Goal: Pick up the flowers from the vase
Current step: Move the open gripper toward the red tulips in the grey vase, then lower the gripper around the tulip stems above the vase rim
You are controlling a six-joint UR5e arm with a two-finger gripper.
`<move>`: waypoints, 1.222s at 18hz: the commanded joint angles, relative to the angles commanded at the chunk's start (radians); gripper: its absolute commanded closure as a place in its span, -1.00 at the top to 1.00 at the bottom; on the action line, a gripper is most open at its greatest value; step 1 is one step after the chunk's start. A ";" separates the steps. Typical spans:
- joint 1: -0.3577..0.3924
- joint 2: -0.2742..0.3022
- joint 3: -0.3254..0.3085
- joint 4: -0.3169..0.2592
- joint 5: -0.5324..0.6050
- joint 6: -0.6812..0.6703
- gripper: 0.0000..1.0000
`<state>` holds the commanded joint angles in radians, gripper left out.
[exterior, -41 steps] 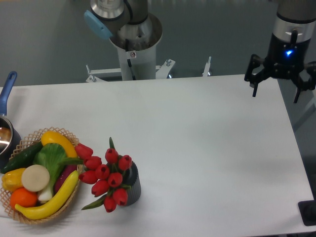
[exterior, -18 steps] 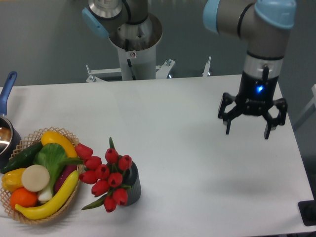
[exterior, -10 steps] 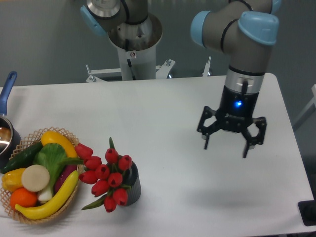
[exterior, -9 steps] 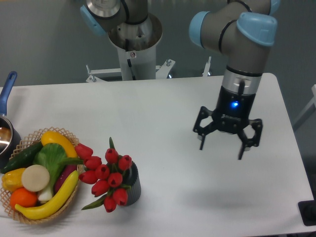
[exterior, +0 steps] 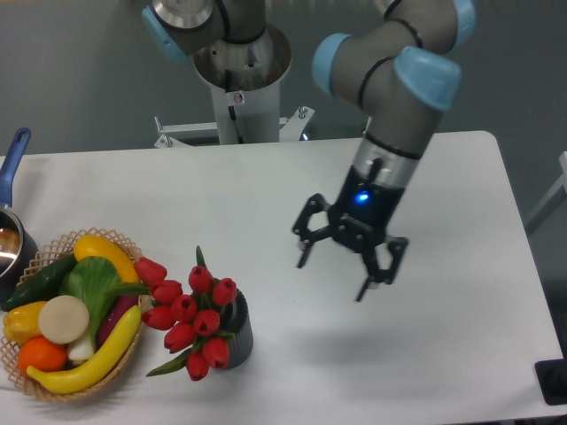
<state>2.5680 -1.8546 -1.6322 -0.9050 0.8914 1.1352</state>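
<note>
Hovering w/ black fingers spread, gripper (exterior: 346, 265) sits right of red tulip flowers (exterior: 188, 320) in ribbed grey vase (exterior: 239, 332).

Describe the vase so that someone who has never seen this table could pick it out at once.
Start at the wicker basket of fruit and vegetables at the table's near left corner; the vase stands just to its right. It is a small dark grey ribbed cylinder, largely hidden by the flowers, red tulips spilling from its mouth. Unlike the blue-handled pot behind the basket, it has no handle.
</note>
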 joint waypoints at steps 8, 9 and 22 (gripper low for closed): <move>-0.015 0.000 -0.028 0.003 -0.110 0.061 1.00; -0.017 0.000 -0.029 0.005 -0.117 0.063 1.00; -0.083 -0.011 -0.075 0.006 -0.118 0.107 1.00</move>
<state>2.4851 -1.8652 -1.7073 -0.8989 0.7731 1.2425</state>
